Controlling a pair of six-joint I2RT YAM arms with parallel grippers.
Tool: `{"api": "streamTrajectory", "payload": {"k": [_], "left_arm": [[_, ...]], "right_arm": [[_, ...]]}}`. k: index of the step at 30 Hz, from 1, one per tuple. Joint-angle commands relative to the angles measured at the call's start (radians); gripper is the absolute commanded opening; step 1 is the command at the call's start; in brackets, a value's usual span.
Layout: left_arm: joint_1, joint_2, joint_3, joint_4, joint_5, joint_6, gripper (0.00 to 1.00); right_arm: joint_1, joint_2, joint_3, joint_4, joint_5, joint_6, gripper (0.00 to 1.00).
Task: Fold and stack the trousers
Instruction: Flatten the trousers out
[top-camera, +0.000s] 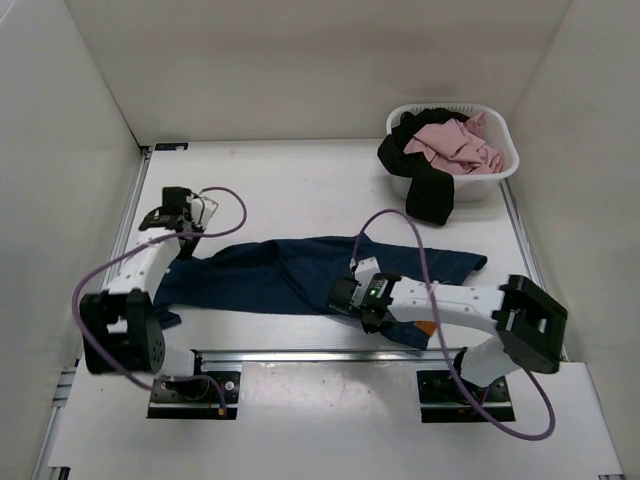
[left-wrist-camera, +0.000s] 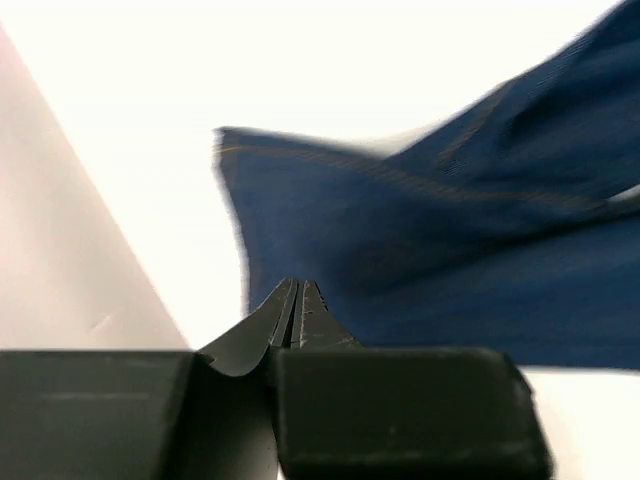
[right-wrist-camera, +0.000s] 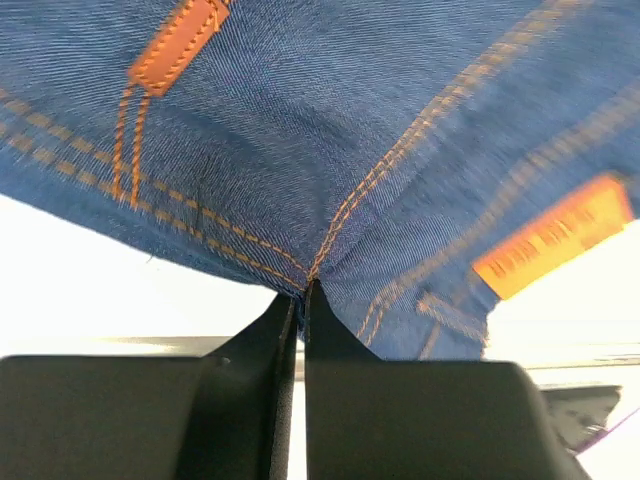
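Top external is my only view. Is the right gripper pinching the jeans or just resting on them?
Observer: Pinching. The right gripper is shut on the jeans where two stitched seams meet.
Operator: And the left gripper?
Observer: The left gripper is shut too, tips at the jeans' edge. I cannot tell whether cloth is caught.
Operator: Anything close to the right grip?
Observer: A tan patch sits near the fingertips. Its lettering is too blurred to read.

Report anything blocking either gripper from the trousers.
Nothing visible does. The right gripper is shut on the trousers at a stitched seam, and the left gripper is shut but empty above the cloth near a leg hem.
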Motion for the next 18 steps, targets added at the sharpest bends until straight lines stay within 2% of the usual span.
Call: {"api": "streamTrajectory", "payload": {"k": [1, 3, 5, 6, 10, 13, 18], "left_arm": [[0.059, -0.138, -0.046, 0.026, -0.025, 0.102, 0.14], [0.059, -0.212, -0.066, 0.001, -0.006, 0.122, 0.14], [0.016, -0.235, -0.066, -0.053, 0.082, 0.133, 0.14], [-0.01, -0.235, -0.057, -0.065, 0.091, 0.124, 0.29], [-0.142, -0.133, 0.0, -0.066, 0.065, 0.061, 0.75], [-0.216, -0.001, 0.069, -0.047, 0.074, 0.038, 0.88], [-0.263, 0.18, 0.149, 0.019, 0.065, -0.001, 0.94]], "right_arm": [[-0.001, -0.165, 0.146, -0.125, 0.145, -0.037, 0.0], [-0.001, -0.205, 0.203, -0.134, 0.096, -0.083, 0.0], [-0.001, -0.227, 0.287, -0.178, 0.065, -0.129, 0.0], [-0.001, -0.227, 0.31, -0.195, 0.053, -0.143, 0.0], [-0.001, -0.227, 0.41, -0.272, 0.035, -0.206, 0.0], [-0.025, -0.227, 0.537, -0.36, 0.099, -0.215, 0.0], [-0.11, -0.296, 0.579, -0.361, 0.122, -0.259, 0.0]]}}
